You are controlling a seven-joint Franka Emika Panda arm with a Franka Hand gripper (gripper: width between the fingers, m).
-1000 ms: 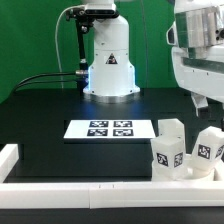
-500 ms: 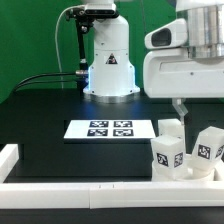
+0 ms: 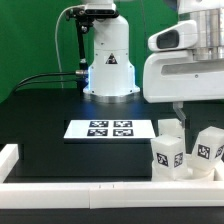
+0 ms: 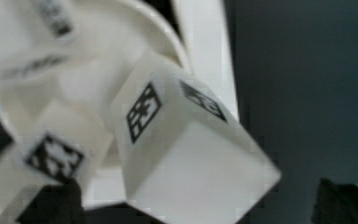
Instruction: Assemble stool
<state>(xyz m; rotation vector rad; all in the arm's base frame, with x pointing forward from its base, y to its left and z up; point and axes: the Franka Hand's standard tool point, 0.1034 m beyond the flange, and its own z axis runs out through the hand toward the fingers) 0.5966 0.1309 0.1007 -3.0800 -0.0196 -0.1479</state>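
1. Gripper barely shifted vs a moment ago — settled above the legs; approach not done yet.
2. Jaws: open; legs just below them, none gripped yet.

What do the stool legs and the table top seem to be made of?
Stool legs: probably white plastic, matte and chunky with crisp edges, carrying black-and-white square tags. Table top: a black, dull surface with hardly any reflection; whether it is board, mat or cloth cannot be told.

white arm's gripper low over table, tagged white stool legs just below it, marker board off to exterior view's left
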